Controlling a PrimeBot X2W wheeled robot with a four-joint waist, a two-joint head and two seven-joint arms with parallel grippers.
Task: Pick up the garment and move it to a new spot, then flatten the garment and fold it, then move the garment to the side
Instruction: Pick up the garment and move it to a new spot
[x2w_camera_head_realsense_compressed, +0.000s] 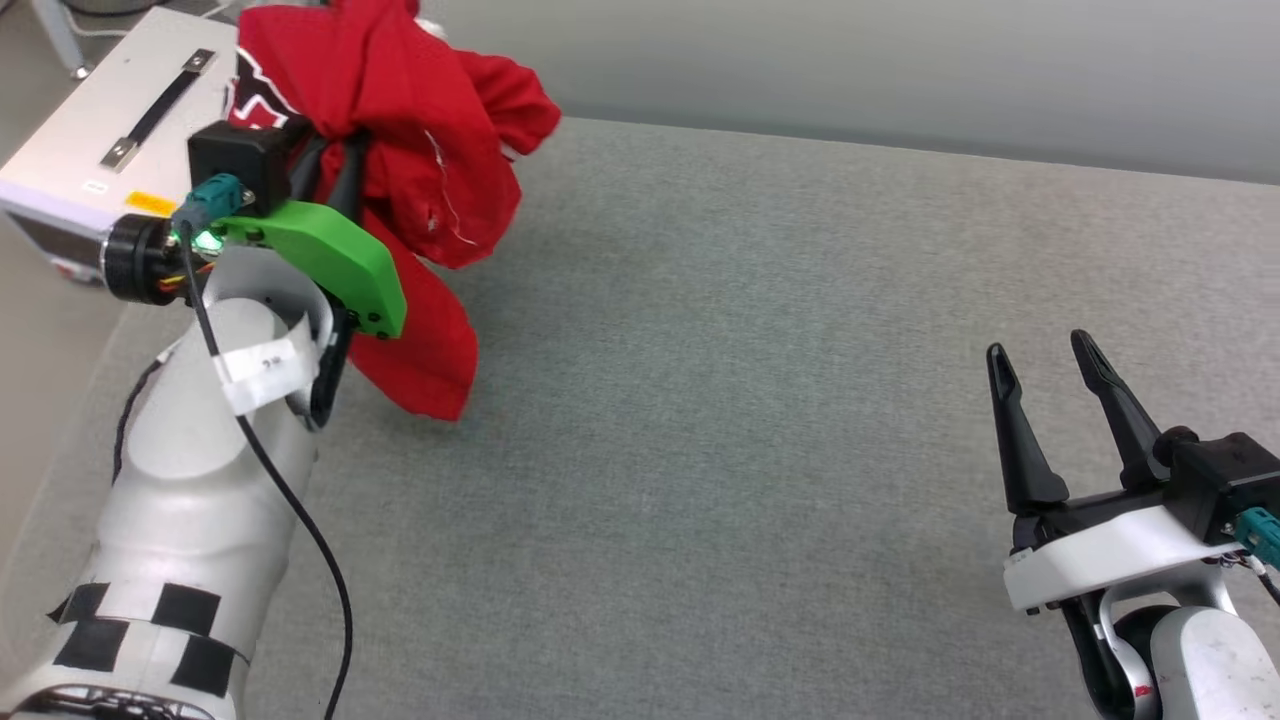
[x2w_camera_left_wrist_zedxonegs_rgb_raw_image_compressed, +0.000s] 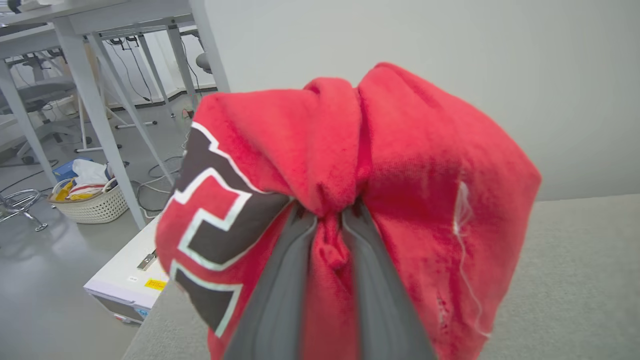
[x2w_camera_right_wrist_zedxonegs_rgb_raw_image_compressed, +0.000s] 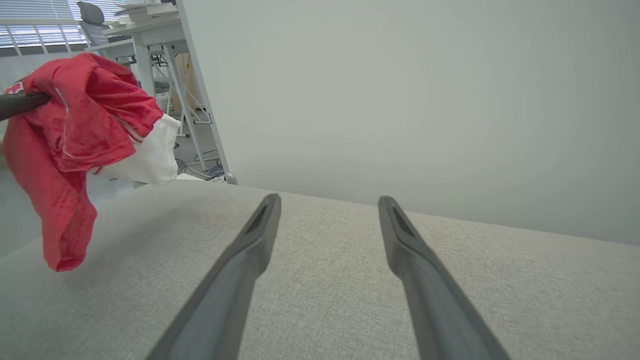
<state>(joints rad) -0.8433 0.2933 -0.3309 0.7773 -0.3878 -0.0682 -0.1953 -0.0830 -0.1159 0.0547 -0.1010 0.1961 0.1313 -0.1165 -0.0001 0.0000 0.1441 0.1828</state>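
"At the far left corner of the grey table (x2w_camera_head_realsense_compressed: 750, 400), what is that red bundle?"

"It is the shirt (x2w_camera_head_realsense_compressed: 420, 150), bunched up and hanging in the air. The left gripper (x2w_camera_head_realsense_compressed: 340, 170) has its two dark fingers pinched tight on a twist of cloth near the top of the bundle. From the left wrist, black lettering with a white outline shows on one fold. From the right wrist, a white sleeve pokes out on the far side."

"Why is it held so high?"

"Most likely so it can be carried to a new spot without dragging. Its lowest fold hangs close over the table, and I cannot tell whether it brushes the surface."

"And the other arm?"

"The right gripper (x2w_camera_head_realsense_compressed: 1040, 350) is raised at the near right, well apart from the shirt. Its fingers are spread and hold nothing. I judge it is waiting to take a hem once the shirt is laid down for flattening."

"Anything else nearby?"

"A white box (x2w_camera_head_realsense_compressed: 120, 110) with a dark handle sits just beyond the table's left corner."
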